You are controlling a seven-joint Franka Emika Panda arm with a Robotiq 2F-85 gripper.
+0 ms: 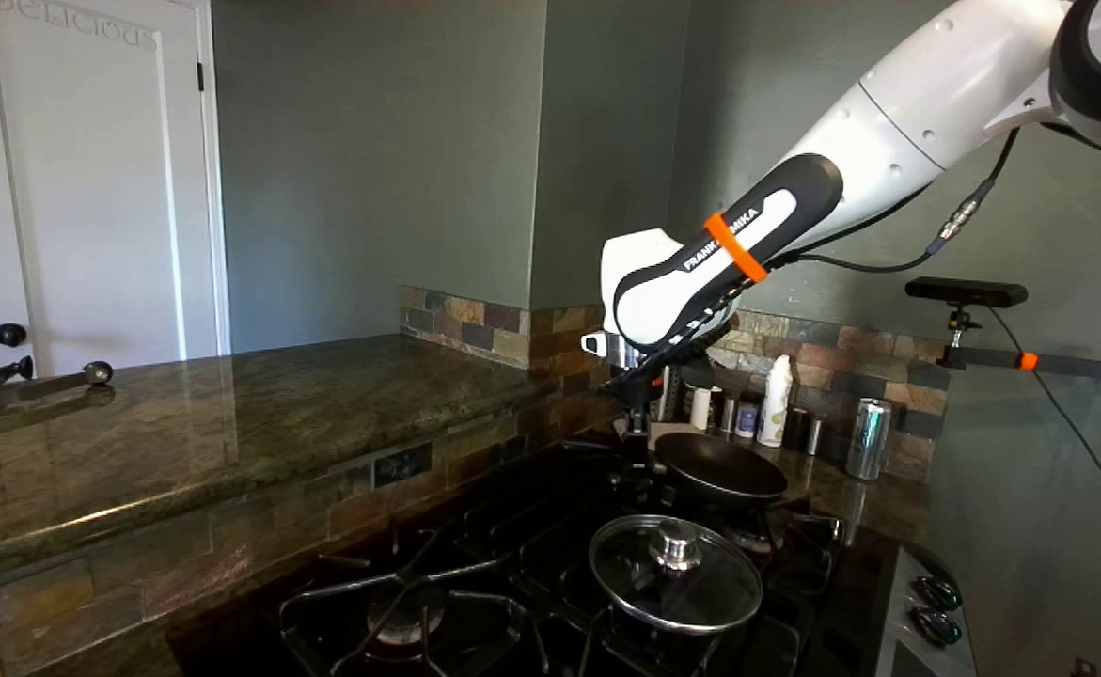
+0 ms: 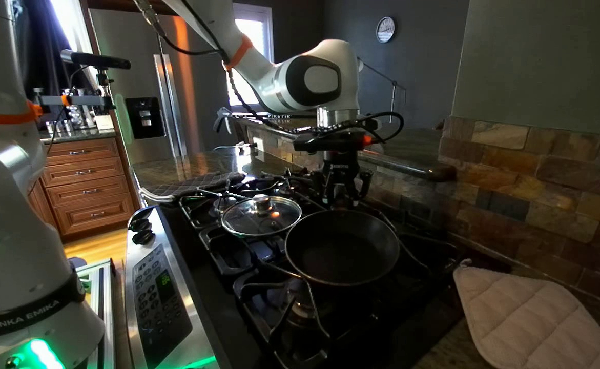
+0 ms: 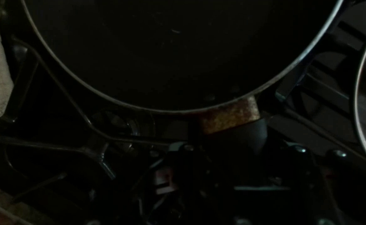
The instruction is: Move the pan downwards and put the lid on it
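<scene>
The black stovetop (image 2: 212,300) carries dark grates (image 1: 456,569), and 2 control knobs (image 1: 937,593) sit on its steel panel (image 2: 203,344). A polished stone counter (image 1: 306,395) rises beside it, with slate-like tiles (image 2: 510,159) and grey-green walls (image 1: 371,169) around. The pan (image 2: 340,248) is over the grates, just beside the lid (image 2: 248,220), which lies knob up. The gripper (image 2: 339,202) stands partly closed, clasping the pan's handle (image 3: 237,140); the wrist view alone shows the handle's brown neck (image 3: 229,115). A white door (image 1: 89,188) and a white bottle (image 1: 775,404) appear in an exterior view; a refrigerator (image 2: 136,66), wooden drawers (image 2: 87,179) and a wall clock (image 2: 386,29) appear in an exterior view.
</scene>
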